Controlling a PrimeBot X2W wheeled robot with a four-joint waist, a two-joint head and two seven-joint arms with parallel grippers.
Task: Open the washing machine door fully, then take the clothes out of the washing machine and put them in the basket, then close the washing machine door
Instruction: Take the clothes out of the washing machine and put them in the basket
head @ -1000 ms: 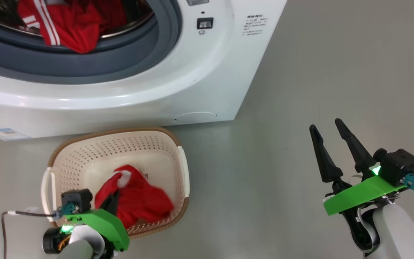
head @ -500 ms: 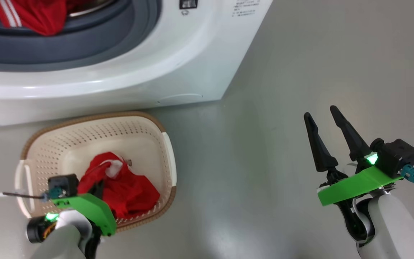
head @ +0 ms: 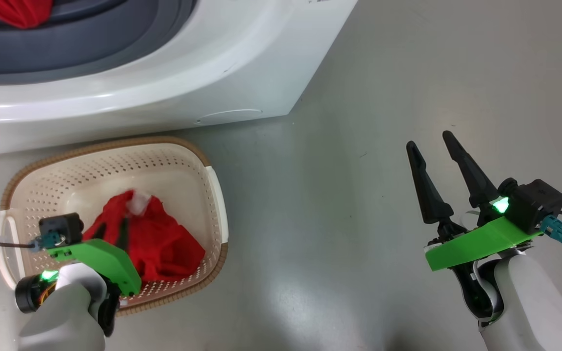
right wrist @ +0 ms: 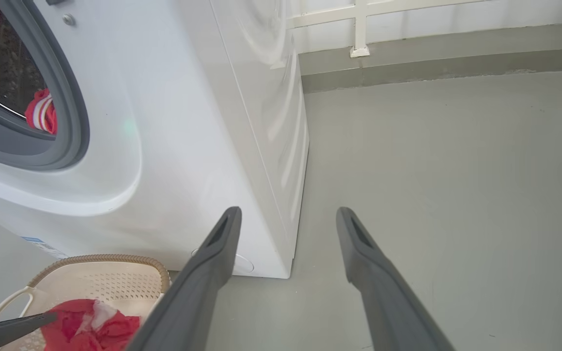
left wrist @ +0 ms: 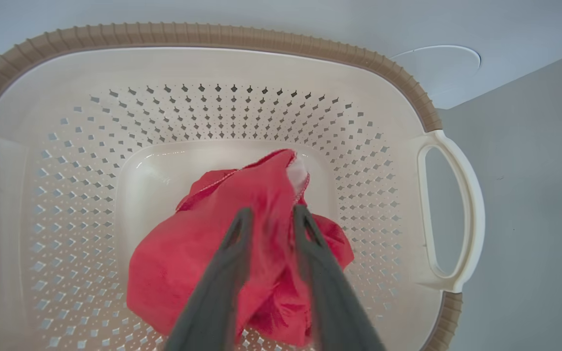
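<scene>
Grey shiny floor (head: 359, 219), with the white washing machine (head: 188, 63) along its far edge and the cream basket (head: 115, 144) just in front. Red clothes (head: 164, 243) lie crumpled mid-basket. The left gripper (left wrist: 272, 214) points down into the basket, fingers a bit apart over the cloth, not pinching. The right gripper (head: 428, 138) hovers over bare floor, spread wide.

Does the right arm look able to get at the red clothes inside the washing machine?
Probably yes. The right gripper is open and empty, and the red clothes lie at the uncovered drum mouth by the grey gasket. It would have to swing across from beside the washing machine.
</scene>
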